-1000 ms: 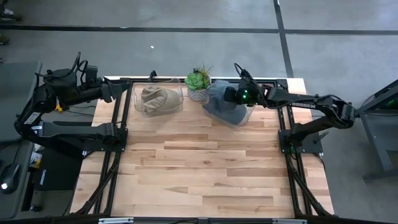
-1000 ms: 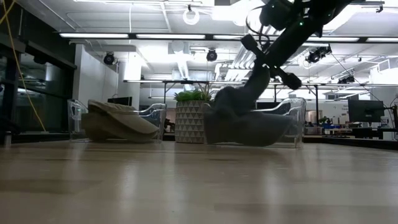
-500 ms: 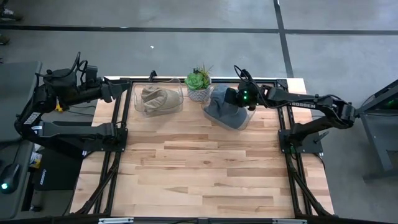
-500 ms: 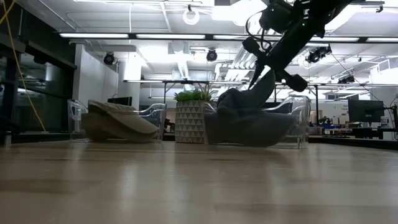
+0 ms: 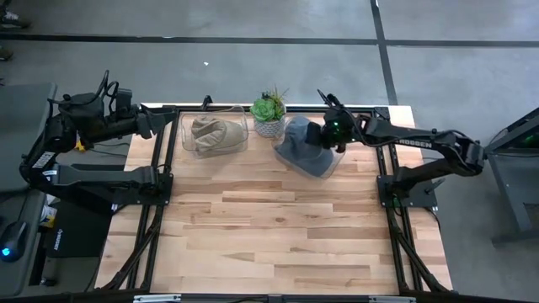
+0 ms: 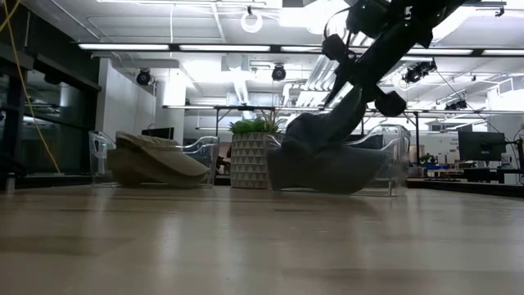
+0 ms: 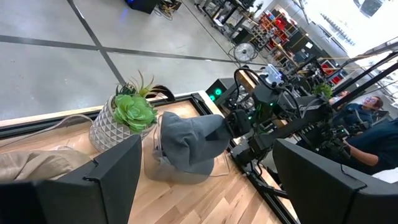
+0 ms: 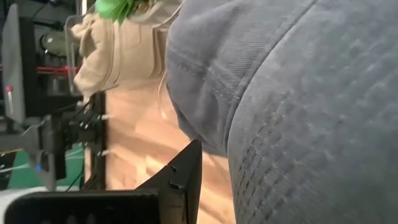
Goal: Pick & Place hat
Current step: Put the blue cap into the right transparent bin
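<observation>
High view shows my right gripper [image 5: 324, 135] at the far side of the table [image 5: 278, 227], over the gray hat [image 5: 301, 145]. This hat lies in a clear bin [image 5: 330, 157] just beside the small potted plant [image 5: 268, 113], and its brim hangs a little over the bin's near edge. From the low view the gray hat [image 6: 323, 156] rests low inside the transparent bin [image 6: 391, 160], and my right arm comes down to it from above. My right fingers are parted a little; the wrist view is filled with gray fabric [image 8: 298, 106], and only one dark finger [image 8: 180, 180] is visible beside it.

My left gripper [image 5: 158, 124] waits at the far left corner of the table, well apart from the gray hat, with its fingers [image 7: 112, 174] standing wide and holding nothing. A beige hat [image 5: 215, 135] lies in another clear bin [image 5: 240, 114] on the other side of the plant.
</observation>
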